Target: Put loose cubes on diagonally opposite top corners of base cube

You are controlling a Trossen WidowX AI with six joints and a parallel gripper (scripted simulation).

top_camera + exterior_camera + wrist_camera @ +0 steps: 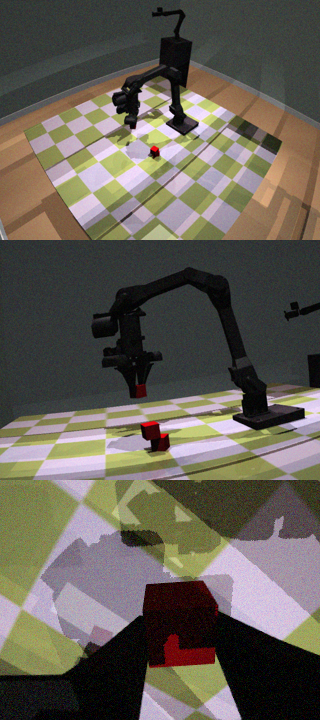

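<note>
The fixed base cube (164, 442) is red and stands on the checkered mat. One loose red cube (154, 148) (150, 431) rests on top of it, offset over one corner and overhanging to the left in the exterior view; it looks level. My gripper (132, 125) (138, 391) (178, 621) points down and is shut on the other loose red cube (141, 391) (180, 597). The held cube hangs above the mat, higher than the stack and to its left in the top and exterior views. It looks about level. The wrist view does not clearly show the stack.
The checkered mat (96, 176) (80, 445) bears patchy shadows. My arm's base plate (189, 125) (281, 413) stands on it, to the right of the stack. Behind are a dark pedestal (174, 54) and a second thin dark arm (178, 24) on it.
</note>
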